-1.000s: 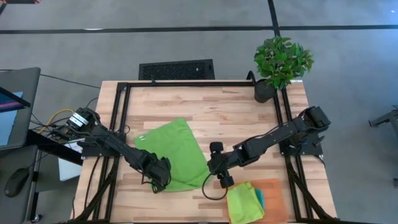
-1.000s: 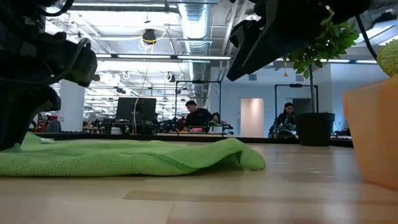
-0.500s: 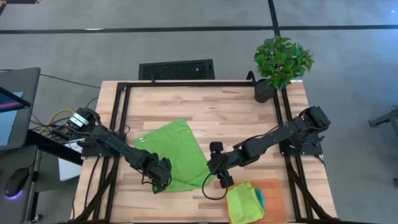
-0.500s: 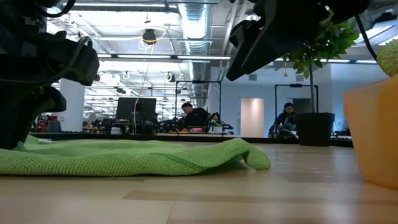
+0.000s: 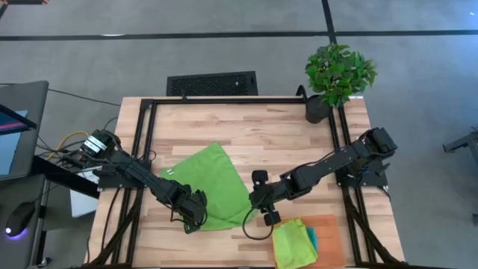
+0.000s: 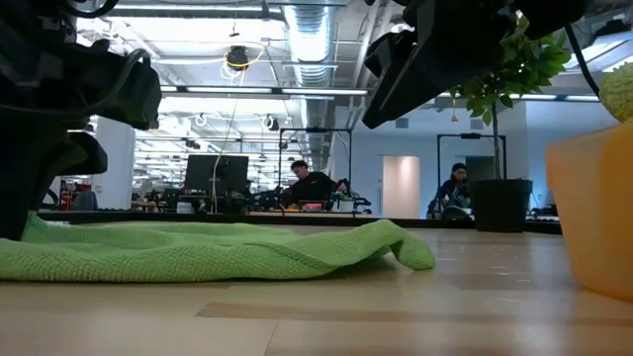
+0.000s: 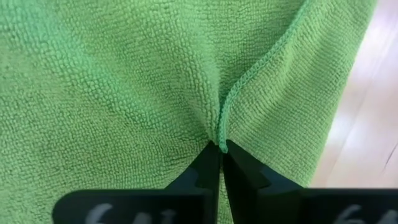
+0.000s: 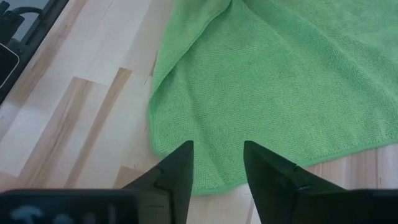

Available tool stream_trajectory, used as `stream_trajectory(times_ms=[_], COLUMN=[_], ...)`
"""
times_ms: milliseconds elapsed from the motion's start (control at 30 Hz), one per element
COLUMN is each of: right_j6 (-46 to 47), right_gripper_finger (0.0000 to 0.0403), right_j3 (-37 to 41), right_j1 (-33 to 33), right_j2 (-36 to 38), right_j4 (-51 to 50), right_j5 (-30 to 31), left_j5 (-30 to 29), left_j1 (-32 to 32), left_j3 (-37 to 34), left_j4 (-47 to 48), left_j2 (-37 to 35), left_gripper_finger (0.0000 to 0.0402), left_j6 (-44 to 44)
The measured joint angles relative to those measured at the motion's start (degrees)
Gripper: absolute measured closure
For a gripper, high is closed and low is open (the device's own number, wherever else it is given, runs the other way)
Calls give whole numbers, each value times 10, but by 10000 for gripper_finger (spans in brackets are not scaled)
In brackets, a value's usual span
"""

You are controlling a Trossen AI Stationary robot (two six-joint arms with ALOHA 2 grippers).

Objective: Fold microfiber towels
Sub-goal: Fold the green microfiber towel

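Wood table [image 5: 284,134]: L gripper [image 7: 221,151] pinches green towel [image 5: 213,183] edge.

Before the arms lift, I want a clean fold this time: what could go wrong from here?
The left gripper pinches only a small pucker at the hem of the lime green towel, so that edge could slip out when raised. The right gripper is open and hovering near the opposite corner; lifting now would probably raise one side only and skew the fold. The orange bin of towels lies beside the right gripper, so a wide swing might knock it.
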State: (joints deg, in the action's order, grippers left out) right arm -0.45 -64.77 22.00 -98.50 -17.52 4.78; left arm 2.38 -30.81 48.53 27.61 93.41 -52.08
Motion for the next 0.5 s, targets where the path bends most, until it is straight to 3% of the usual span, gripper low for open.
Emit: stream_trajectory(times_ms=[233, 500], right_j6=[0, 1], right_gripper_finger=[254, 265], right_j3=[0, 0], right_j1=[0, 0], right_j2=[0, 0], right_j4=[0, 0], right_j5=[0, 0], left_j5=[-2, -6], left_j1=[0, 2], left_j3=[0, 0], left_j4=[-3, -2], left_j2=[0, 0], left_gripper_finger=[371, 302], left_j6=[-14, -43])
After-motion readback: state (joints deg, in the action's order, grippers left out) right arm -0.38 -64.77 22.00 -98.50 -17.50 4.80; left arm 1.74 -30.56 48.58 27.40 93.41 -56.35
